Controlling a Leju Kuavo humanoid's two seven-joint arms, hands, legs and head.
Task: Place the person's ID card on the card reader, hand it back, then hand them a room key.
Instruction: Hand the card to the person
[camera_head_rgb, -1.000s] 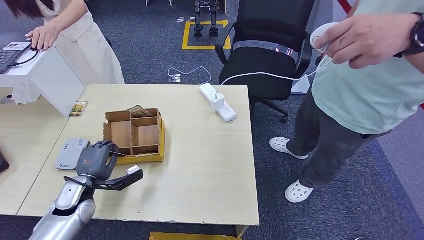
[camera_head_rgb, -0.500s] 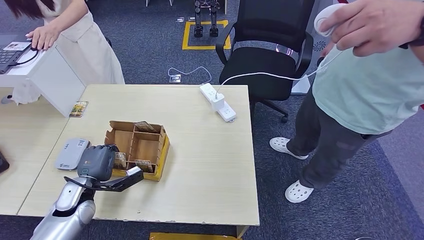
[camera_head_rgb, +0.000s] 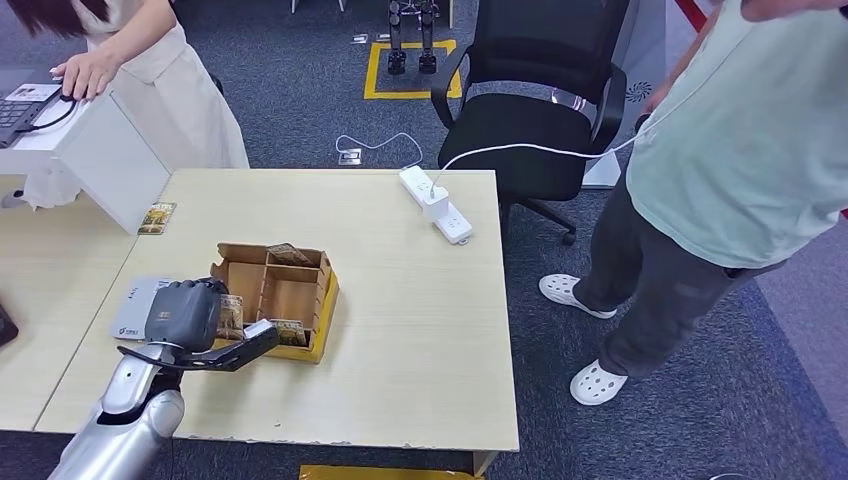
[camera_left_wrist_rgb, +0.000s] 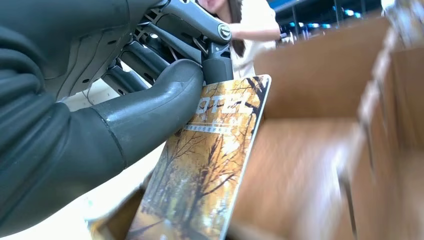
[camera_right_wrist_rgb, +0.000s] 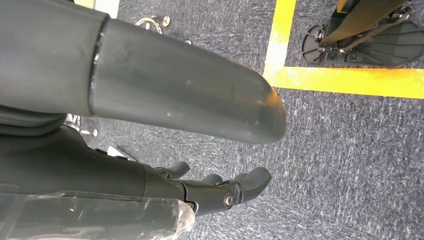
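Change: since a second ago the box (camera_head_rgb: 275, 298) sits turned and shifted toward the bench's (camera_head_rgb: 420, 330) near edge, and the left hand (camera_head_rgb: 185, 315) is now at its near-left corner.
Card: the key card (camera_left_wrist_rgb: 200, 172) is a thin rectangle printed with yellow autumn trees and a line of pale lettering near one end.
Card and fingers: the thick grey thumb (camera_left_wrist_rgb: 145, 117) presses on the printed face; dark fingers (camera_left_wrist_rgb: 217, 62) back the card's upper edge; most of the card sticks out past them, its far end down in a box compartment.
Left hand: clamped on the card, low over the box's near-left corner, beside the grey reader (camera_head_rgb: 135, 305).
Right hand (camera_right_wrist_rgb: 220, 192): hangs over carpet, fingers loosely curled, holding nothing.
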